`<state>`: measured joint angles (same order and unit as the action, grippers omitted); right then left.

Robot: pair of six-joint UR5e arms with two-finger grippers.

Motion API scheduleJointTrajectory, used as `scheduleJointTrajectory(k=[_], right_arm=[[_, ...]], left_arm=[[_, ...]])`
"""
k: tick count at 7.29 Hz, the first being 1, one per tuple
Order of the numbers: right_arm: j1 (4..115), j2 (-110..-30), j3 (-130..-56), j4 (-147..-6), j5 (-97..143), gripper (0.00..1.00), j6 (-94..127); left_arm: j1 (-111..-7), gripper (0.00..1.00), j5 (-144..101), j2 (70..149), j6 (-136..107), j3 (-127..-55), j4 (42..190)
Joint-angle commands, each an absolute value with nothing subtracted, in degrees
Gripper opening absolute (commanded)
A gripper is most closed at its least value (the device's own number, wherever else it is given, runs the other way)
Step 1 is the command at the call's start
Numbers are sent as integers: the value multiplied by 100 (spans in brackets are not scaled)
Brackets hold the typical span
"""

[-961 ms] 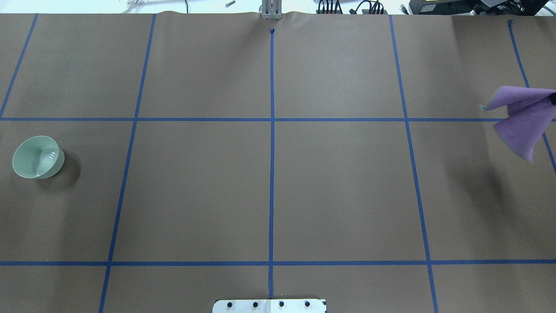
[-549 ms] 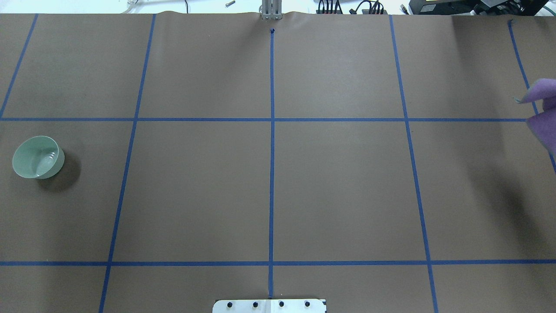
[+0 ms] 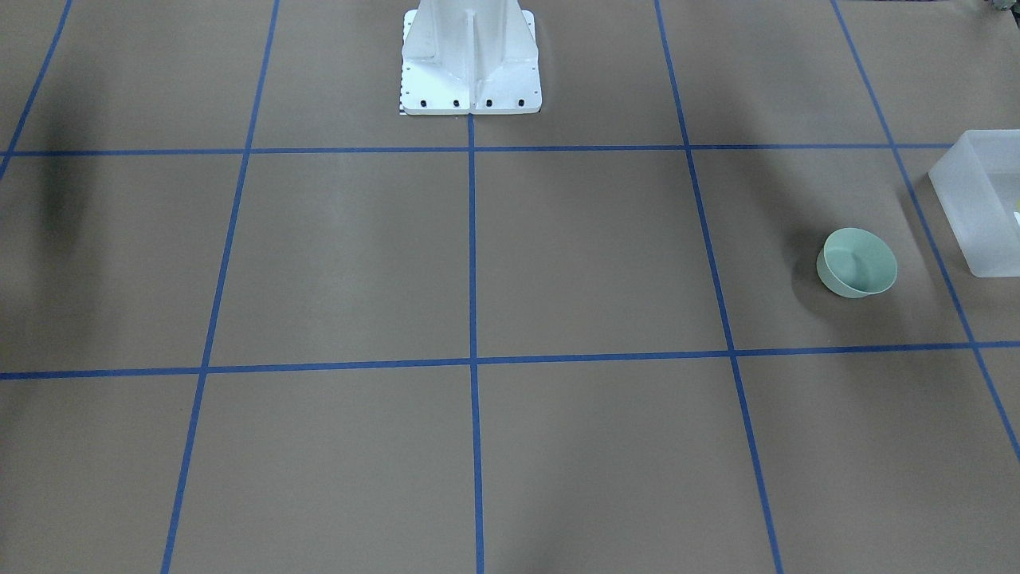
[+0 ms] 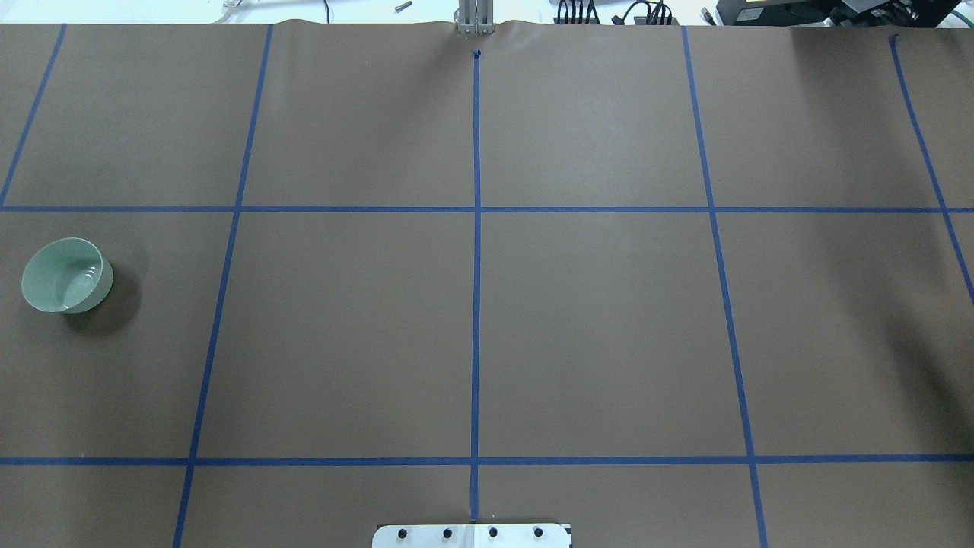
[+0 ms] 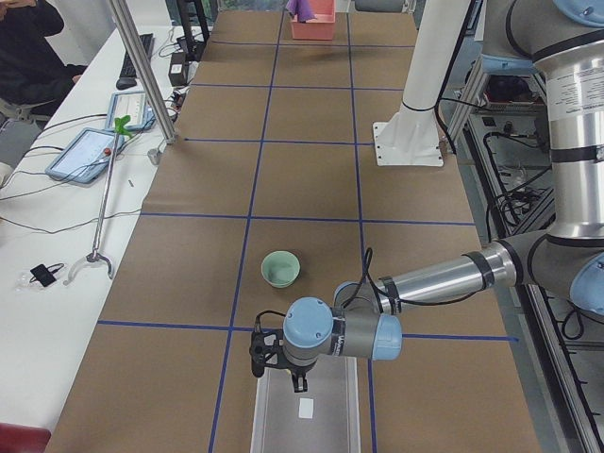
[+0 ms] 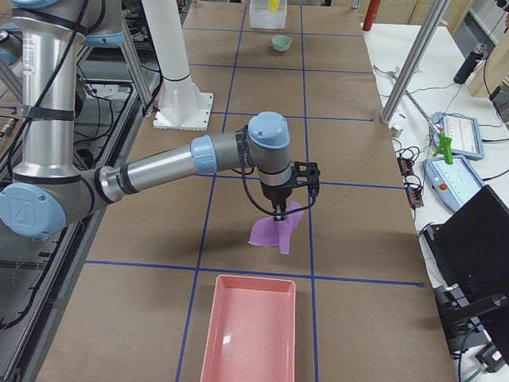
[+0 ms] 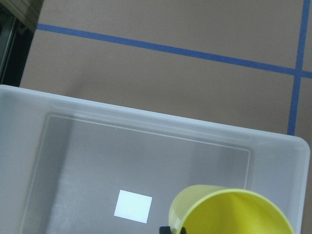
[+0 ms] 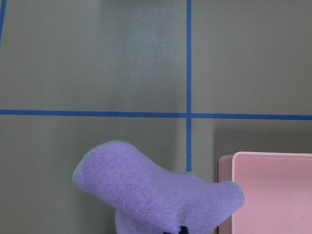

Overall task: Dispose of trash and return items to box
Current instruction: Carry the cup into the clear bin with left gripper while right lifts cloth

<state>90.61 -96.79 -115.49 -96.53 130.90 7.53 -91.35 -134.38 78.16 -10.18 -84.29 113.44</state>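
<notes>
The mint-green bowl [image 4: 65, 274] stands upright on the brown table, a short way from the frosted box [image 3: 976, 199]; it also shows in the front view [image 3: 857, 263]. My left gripper [image 5: 280, 370] hangs over the box [image 7: 146, 131] and is shut on the yellow cup [image 7: 234, 212], holding it above the box's floor. My right gripper [image 6: 280, 213] is shut on the purple cloth [image 6: 274, 231], which hangs above the table just short of the pink tray [image 6: 250, 334]. Both grippers are outside the overhead view.
The white post's foot [image 3: 470, 64] stands at the table's middle edge. A white label [image 7: 132, 206] lies on the box floor. The pink tray's corner [image 8: 273, 195] lies right of the hanging cloth [image 8: 156, 190]. Operators' desks with tablets flank the table [image 5: 90, 151].
The purple cloth has moved right and out of the overhead view. The bowl has not moved.
</notes>
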Motion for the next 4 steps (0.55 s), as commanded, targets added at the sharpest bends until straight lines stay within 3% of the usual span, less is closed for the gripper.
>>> scheduleJointTrajectory(k=[1, 2, 4], right_arm=[[9245, -9817, -11540, -9659, 13061, 0, 668], [9411, -9896, -11549, -9659, 13043, 0, 633], [9719, -9940, -11523, -9703, 13025, 0, 431]], left_arm=[[-8763, 55, -13447, 7735, -1099, -8429, 11487], [-8702, 98, -13430, 7673, -1046, -8385, 11792], [-8771, 98, -13560, 7541, -785, -8349, 12593]])
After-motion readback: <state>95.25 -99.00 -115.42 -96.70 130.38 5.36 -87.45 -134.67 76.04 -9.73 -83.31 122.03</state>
